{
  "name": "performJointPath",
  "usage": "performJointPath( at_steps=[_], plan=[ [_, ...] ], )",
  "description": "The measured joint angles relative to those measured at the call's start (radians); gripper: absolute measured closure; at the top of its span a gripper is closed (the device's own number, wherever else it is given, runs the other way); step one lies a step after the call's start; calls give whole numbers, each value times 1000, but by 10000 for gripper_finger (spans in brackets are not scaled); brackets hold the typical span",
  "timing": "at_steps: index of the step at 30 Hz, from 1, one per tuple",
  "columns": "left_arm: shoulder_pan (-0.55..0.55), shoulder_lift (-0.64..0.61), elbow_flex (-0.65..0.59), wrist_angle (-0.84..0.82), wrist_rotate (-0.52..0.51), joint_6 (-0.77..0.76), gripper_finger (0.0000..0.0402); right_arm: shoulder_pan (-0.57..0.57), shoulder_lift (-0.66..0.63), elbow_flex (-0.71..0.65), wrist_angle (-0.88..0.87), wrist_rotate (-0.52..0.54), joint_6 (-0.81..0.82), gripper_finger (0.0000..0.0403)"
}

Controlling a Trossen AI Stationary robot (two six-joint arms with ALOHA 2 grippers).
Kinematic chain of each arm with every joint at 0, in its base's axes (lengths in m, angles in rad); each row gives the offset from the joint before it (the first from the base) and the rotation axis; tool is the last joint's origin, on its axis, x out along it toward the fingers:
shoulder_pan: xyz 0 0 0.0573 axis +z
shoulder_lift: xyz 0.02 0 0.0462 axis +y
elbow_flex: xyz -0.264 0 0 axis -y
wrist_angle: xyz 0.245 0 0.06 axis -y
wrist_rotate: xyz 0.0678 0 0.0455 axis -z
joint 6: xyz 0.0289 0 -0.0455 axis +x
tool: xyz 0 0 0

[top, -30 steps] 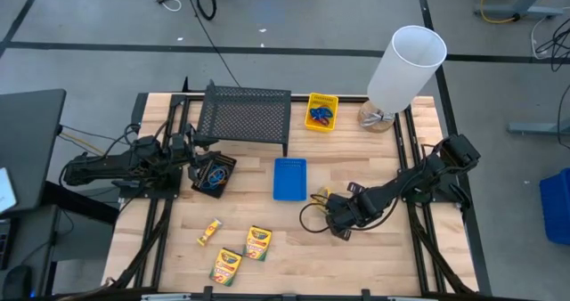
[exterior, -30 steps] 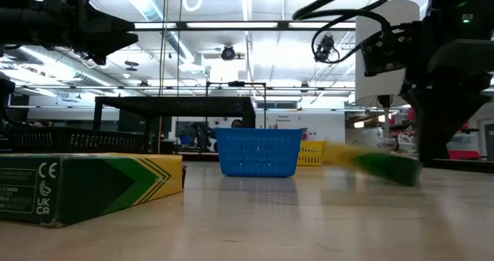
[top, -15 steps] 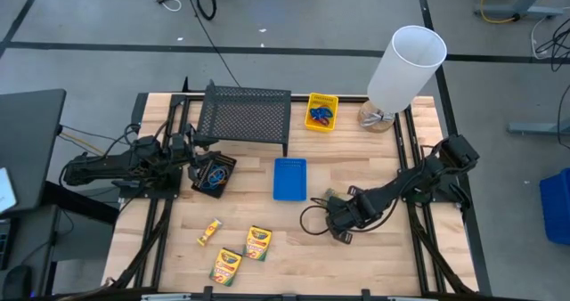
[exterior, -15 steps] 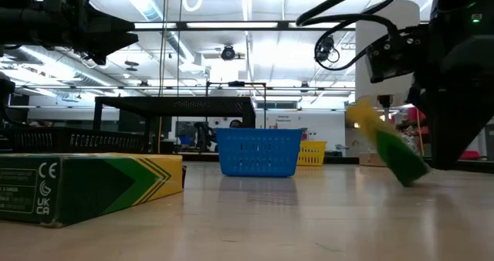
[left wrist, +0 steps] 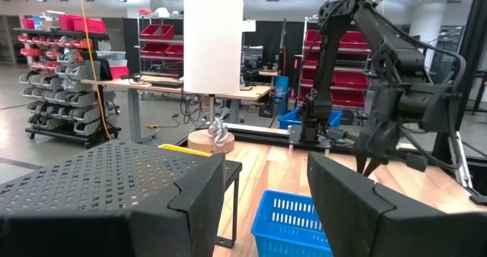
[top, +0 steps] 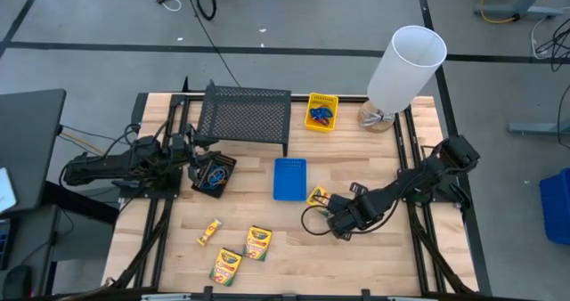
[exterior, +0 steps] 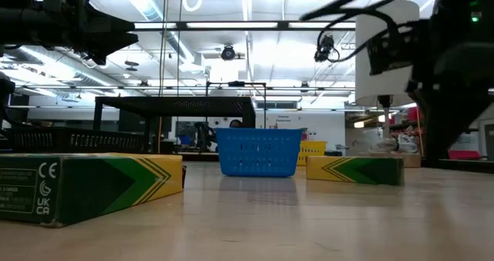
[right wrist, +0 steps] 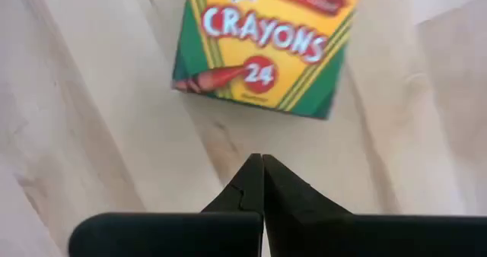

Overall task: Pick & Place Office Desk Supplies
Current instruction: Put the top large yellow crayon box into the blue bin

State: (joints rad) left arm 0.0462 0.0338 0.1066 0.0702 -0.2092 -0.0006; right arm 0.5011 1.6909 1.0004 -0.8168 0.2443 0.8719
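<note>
the crayon box [right wrist: 266, 44] near the right arm is yellow with green corner stripes, white lettering and a red circle. the bin [top: 289, 178] mid-counter is blue, the far bin [top: 321, 111] yellow with blue bits inside, and a third bin [top: 213, 174] is black. the rack [top: 244, 117] is black mesh, the cylinder [top: 407, 66] white, the counter [top: 374, 256] pale wood grain.

Both arms are dark, almost black, made of thick round parts joined together. Black cables loop along them. Each ends in two flat black fingers [right wrist: 262, 182] with pointy tips, like a beak
</note>
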Motion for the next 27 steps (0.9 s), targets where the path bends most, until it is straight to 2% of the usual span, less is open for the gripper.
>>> performJointPath(
  at_steps=[5,10,15,21,27],
  plan=[
    [0,0,0,0,0,0,208,0,-21,32,6,45,-77,403],
    [0,0,0,-1,0,0,208,-14,-21,34,62,45,-171,403],
    [0,0,0,-8,0,0,208,-31,-21,28,75,50,-188,403],
    [0,0,0,-8,0,0,208,-40,-21,-42,159,-12,-174,403],
    [0,0,0,-8,0,0,208,-40,-21,-74,177,-18,-154,403]
  ],
)
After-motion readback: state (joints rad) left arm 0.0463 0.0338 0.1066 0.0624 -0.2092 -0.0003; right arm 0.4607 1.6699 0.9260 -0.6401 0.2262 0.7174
